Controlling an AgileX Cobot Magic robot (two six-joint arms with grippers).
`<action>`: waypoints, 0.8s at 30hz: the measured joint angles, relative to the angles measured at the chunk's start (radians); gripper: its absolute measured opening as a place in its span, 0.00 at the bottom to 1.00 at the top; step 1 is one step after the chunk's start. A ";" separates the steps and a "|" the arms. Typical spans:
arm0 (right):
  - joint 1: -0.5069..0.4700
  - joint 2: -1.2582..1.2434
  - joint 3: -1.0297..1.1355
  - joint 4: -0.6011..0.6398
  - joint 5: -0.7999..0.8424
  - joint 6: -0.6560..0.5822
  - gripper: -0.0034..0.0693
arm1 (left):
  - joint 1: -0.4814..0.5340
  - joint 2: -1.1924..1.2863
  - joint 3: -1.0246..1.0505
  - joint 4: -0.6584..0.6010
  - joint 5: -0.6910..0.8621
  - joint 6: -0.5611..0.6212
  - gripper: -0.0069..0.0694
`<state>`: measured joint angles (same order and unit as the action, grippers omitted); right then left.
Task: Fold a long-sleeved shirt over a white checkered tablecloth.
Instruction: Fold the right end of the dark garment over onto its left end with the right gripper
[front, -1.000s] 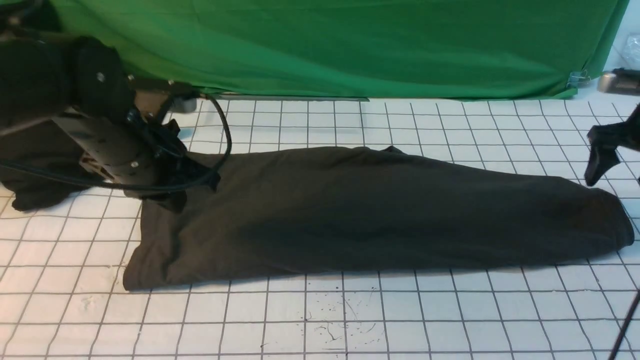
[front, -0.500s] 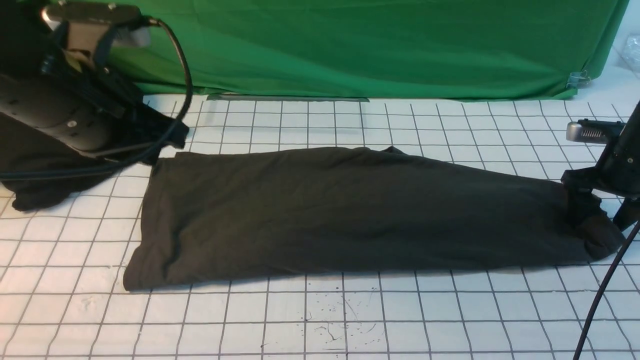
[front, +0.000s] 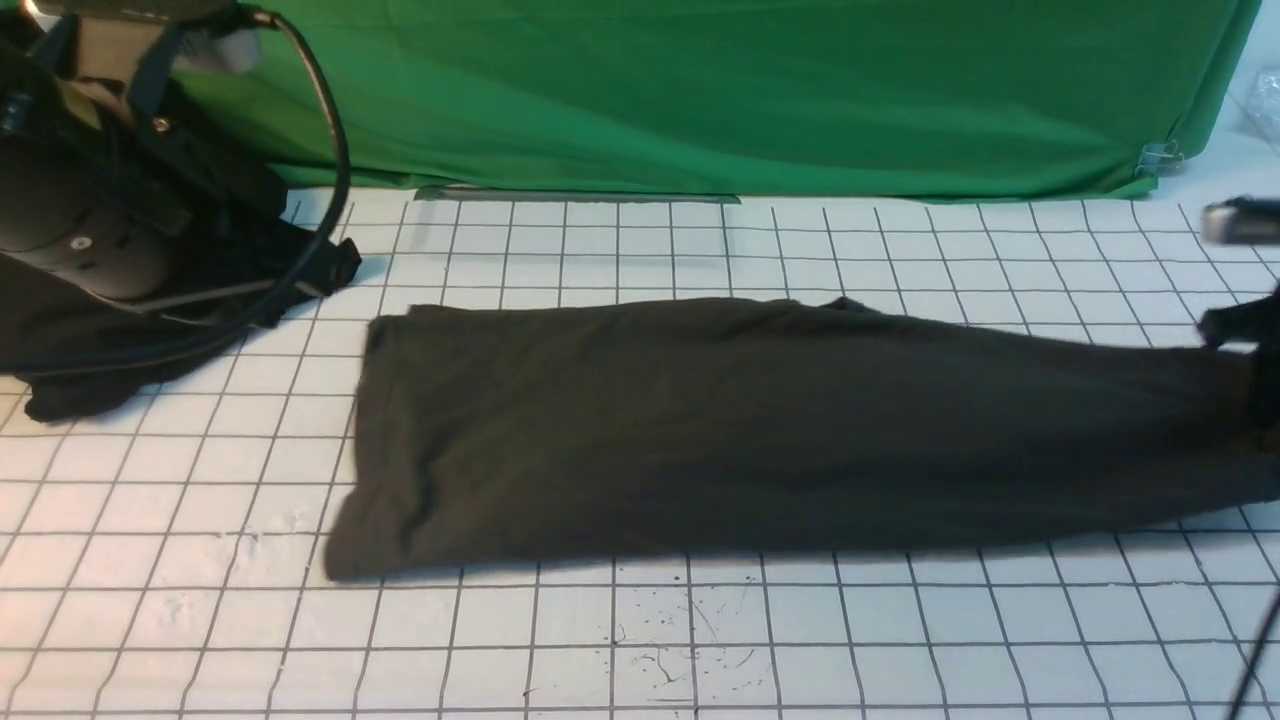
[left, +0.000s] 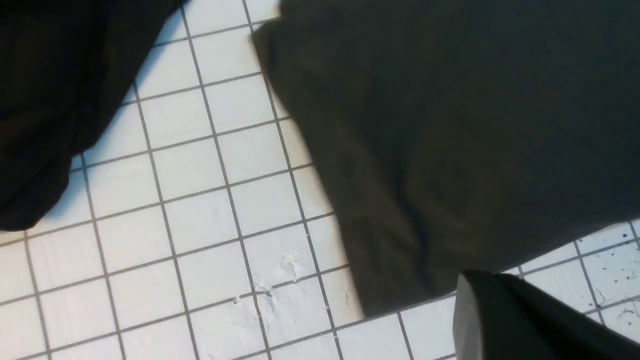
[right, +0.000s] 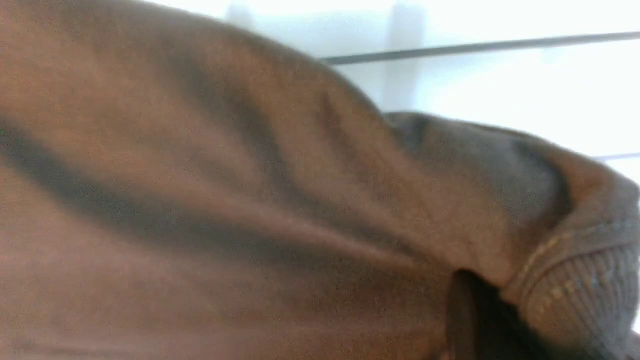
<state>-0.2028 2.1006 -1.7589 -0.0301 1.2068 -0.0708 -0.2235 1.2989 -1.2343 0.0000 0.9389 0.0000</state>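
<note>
Front view: the long-sleeved shirt (front: 760, 430) lies folded into a long band on the white checkered tablecloth (front: 700, 640). Its long axis runs from the left gripper's side to the right gripper (front: 1262, 395). The narrow end reaches the right gripper, which is pinched onto it. The left gripper (front: 325, 268) is closed and hangs just beyond the shirt's broad end, apart from it, over a black heap of cloth (front: 60, 390).

Left wrist view: the shirt's broad end (left: 450, 125) lies beside a fingertip (left: 505, 320), and the heap (left: 50, 100) is well apart.

Right wrist view: bunched shirt cloth (right: 200, 200) and its ribbed collar (right: 580, 290) press against a dark finger (right: 467, 320).
</note>
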 joint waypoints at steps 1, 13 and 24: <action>-0.012 -0.034 -0.002 -0.010 0.000 0.000 0.11 | 0.000 -0.016 0.000 0.000 0.002 0.000 0.09; 0.264 -0.260 -0.033 0.051 0.010 0.085 0.11 | 0.000 -0.088 0.000 -0.014 0.009 0.000 0.09; 0.674 -0.149 -0.195 0.340 -0.083 0.213 0.11 | 0.000 -0.088 0.000 -0.063 0.027 0.000 0.09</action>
<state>0.4715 1.9512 -1.9543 0.3101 1.1236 0.1424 -0.2235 1.2110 -1.2340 -0.0632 0.9659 0.0000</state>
